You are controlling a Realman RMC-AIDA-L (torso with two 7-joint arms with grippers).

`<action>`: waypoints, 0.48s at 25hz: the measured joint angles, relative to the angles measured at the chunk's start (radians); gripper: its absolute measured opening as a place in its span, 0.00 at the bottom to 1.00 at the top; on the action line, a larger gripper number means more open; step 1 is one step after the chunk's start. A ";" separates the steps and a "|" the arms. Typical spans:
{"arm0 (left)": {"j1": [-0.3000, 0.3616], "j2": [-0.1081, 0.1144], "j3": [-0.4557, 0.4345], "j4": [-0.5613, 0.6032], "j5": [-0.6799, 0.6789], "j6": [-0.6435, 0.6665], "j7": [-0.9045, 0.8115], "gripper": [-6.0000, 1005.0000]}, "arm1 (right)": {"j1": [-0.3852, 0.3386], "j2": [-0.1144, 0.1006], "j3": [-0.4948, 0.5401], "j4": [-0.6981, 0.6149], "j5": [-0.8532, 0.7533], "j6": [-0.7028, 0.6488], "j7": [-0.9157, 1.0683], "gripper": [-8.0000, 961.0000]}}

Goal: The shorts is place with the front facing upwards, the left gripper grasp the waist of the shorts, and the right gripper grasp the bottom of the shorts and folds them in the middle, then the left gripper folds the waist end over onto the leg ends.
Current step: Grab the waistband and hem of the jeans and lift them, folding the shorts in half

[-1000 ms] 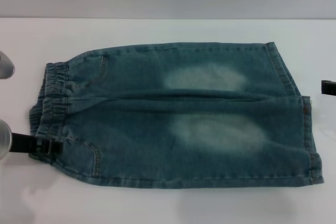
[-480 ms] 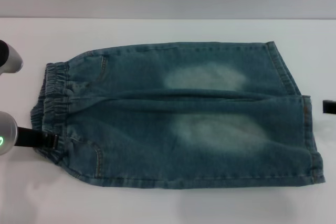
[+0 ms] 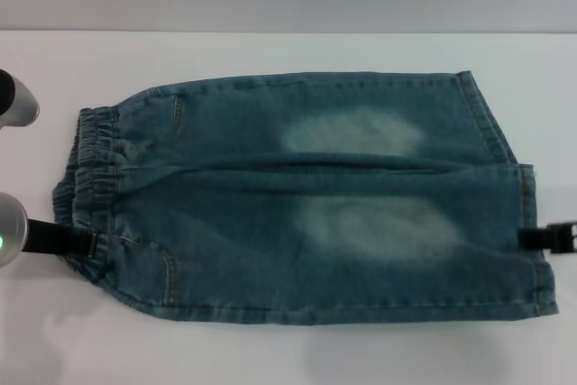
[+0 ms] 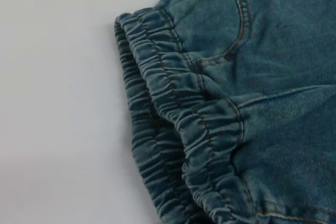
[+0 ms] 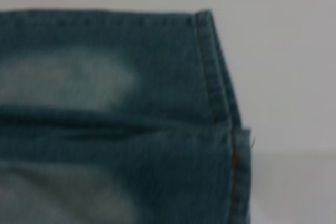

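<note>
Shorts point(image 3: 306, 196) lay flat mid-table point(image 3: 270, 353), waistband point(image 3: 90, 178) toward the left edge, hems toward the right. Left gripper point(image 3: 86, 245) met the waist's near corner, right gripper point(image 3: 550, 238) the near hem — finger states impossible to tell. Best to grip both layers before lifting.

My head camera looks forward and down over the white table point(image 3: 270, 349), taking in the whole shorts point(image 3: 306, 196), waist at nine o'clock, hems at three. My left wrist camera hangs close above the elastic waist point(image 4: 173, 129), looking straight down on it and on the bare table beside it. My right wrist camera sits close over the leg hems point(image 5: 220, 98). Both wrist views repeat parts seen from my head; they share nothing with each other except the denim.
</note>
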 joint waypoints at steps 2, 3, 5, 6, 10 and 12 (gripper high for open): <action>-0.001 0.000 0.000 0.000 0.000 0.000 0.000 0.12 | -0.002 0.000 -0.022 -0.013 0.000 0.006 0.009 0.82; -0.001 0.000 -0.001 0.000 0.000 0.000 0.000 0.11 | -0.002 0.000 -0.030 -0.019 -0.001 0.008 0.013 0.82; -0.004 0.000 -0.002 0.000 -0.001 -0.002 0.000 0.09 | 0.000 0.001 -0.040 -0.027 -0.001 0.015 0.020 0.82; -0.005 0.000 -0.002 0.000 -0.001 -0.003 0.001 0.09 | 0.001 0.001 -0.045 -0.030 -0.001 0.017 0.023 0.82; -0.013 0.000 -0.002 0.000 -0.001 -0.008 0.002 0.09 | 0.003 0.001 -0.059 -0.041 -0.001 0.019 0.027 0.82; -0.014 0.000 -0.002 0.000 -0.001 -0.009 0.002 0.08 | 0.004 0.001 -0.061 -0.047 0.000 0.018 0.027 0.81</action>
